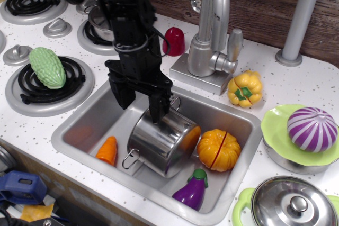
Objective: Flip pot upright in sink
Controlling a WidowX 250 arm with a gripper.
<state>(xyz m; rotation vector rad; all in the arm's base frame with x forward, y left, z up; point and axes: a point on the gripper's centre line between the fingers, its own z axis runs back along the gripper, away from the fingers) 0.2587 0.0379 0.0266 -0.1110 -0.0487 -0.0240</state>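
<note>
The pot (164,140) lies on its side in the middle of the sink (85,125), not upright; its long axis runs slantwise, with the open mouth turned left and toward the back and the closed shiny base facing right, pressed against the orange pumpkin (218,150); one wire loop handle (130,159) sticks out low at the front-left, the other shows at the top just behind the black fingers. The gripper (142,103) hangs over the back-left part of the basin, its two fingers spread apart and holding nothing; the right-hand finger (158,108) reaches down to the pot's upper wall and seems to touch it, though contact cannot be told for sure; the other finger stands clear to the left over bare sink floor. A small carrot (107,151) lies just left of the pot near the front wall; a purple eggplant (192,189) lies at the front-right of the basin, just beside the pumpkin; the faucet (213,30) rises behind the sink toward the back edge; a green gourd (47,67) sits on the burner at the left.
</note>
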